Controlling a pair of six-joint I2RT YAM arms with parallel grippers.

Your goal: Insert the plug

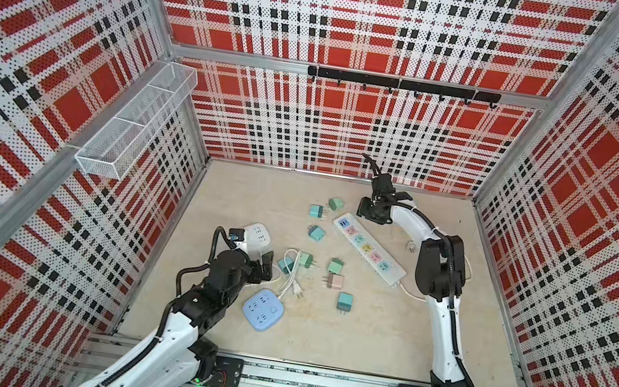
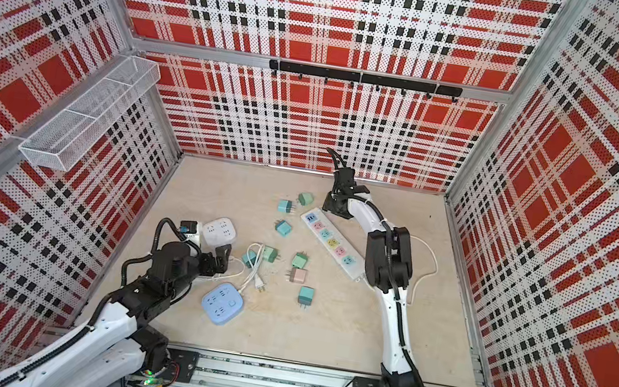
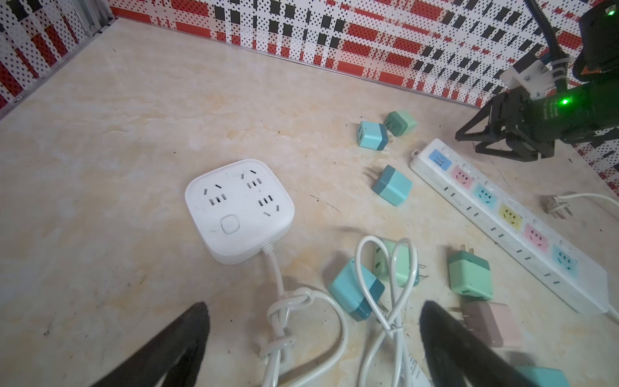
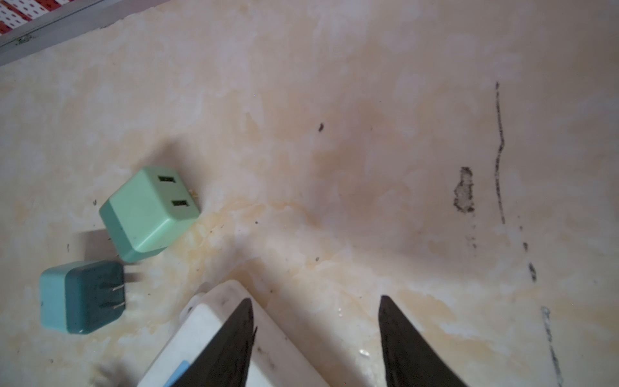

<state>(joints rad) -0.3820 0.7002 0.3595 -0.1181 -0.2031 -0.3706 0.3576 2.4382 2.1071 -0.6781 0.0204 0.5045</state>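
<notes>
The green adapter plug (image 4: pixel 149 212) lies on the bench (image 4: pixel 335 134) near the power strip (image 4: pixel 201 328). It looks light, rigid and probably slick, so it is best pinched across its flat sides. The right end effector (image 4: pixel 315 301) has its jaws apart and empty; the left end effector (image 3: pixel 315 306) gapes wide.

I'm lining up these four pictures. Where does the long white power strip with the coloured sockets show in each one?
Top view: power strip lies diagonally, right of centre.
Top view: same diagonal, near centre.
Left wrist: along the right side.
Right wrist: only its white end, at the bottom edge.
Shared landmark: the green plug beside the strip's blue end.
</notes>
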